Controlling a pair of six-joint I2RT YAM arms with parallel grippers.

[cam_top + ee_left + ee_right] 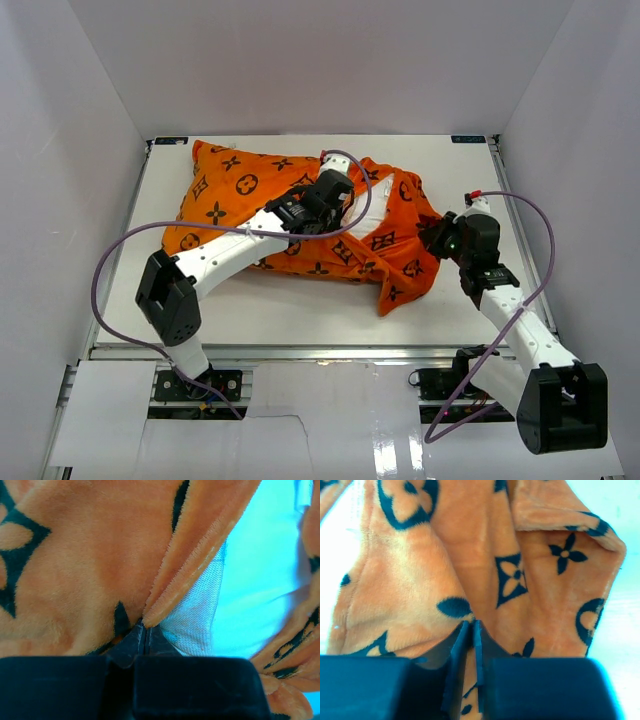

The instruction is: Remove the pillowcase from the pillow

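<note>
The orange pillowcase with black motifs lies across the table's middle. A strip of the white pillow shows through its opening. My left gripper is at that opening. In the left wrist view the left gripper is shut, with the pillowcase's plush hem pinched at the tips, next to the white mesh lining and the pillow. My right gripper is at the cover's right side. In the right wrist view the right gripper is shut on a fold of the pillowcase, with orange fabric showing between the fingers.
The white table is boxed in by white walls on the left, back and right. Purple cables loop off both arms. A loose flap of the cover hangs toward the front right.
</note>
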